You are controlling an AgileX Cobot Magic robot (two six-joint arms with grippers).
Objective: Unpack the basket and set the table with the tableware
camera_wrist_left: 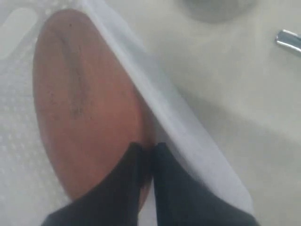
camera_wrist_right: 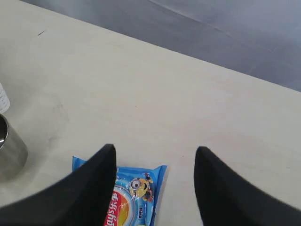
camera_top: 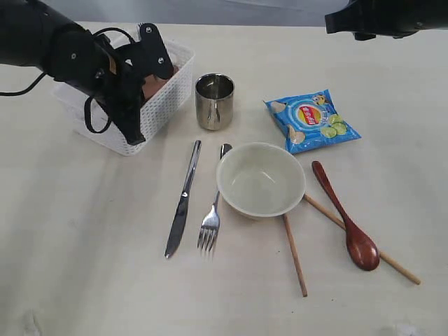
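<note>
Two chopsticks (camera_top: 295,255); one basket (camera_top: 162,105), plate (camera_wrist_left: 80,103), cup (camera_top: 214,101), bowl (camera_top: 260,180), knife (camera_top: 183,199), fork (camera_top: 212,217), spoon (camera_top: 346,217), bag (camera_top: 311,120)

Landmark: bowl (camera_top: 260,180). Left of it, knife (camera_top: 183,199) and fork (camera_top: 212,213) lie side by side with a thin bare strip between them, the fork's handle tip near the rim. Beyond-left stands the cup (camera_top: 214,101). Past that is the basket (camera_top: 162,98), its inside taken up by the left gripper (camera_wrist_left: 149,148), pinched on the brown plate (camera_wrist_left: 80,94) against the wall. Beyond-right lies the chip bag (camera_top: 311,120), flat, with the right gripper (camera_wrist_right: 155,150) spread above it. Right and near-right are blocked by the spoon (camera_top: 346,217) lying across one of two chopsticks (camera_top: 295,255). The table (camera_top: 84,266) is bare far left and along the near side.
</note>
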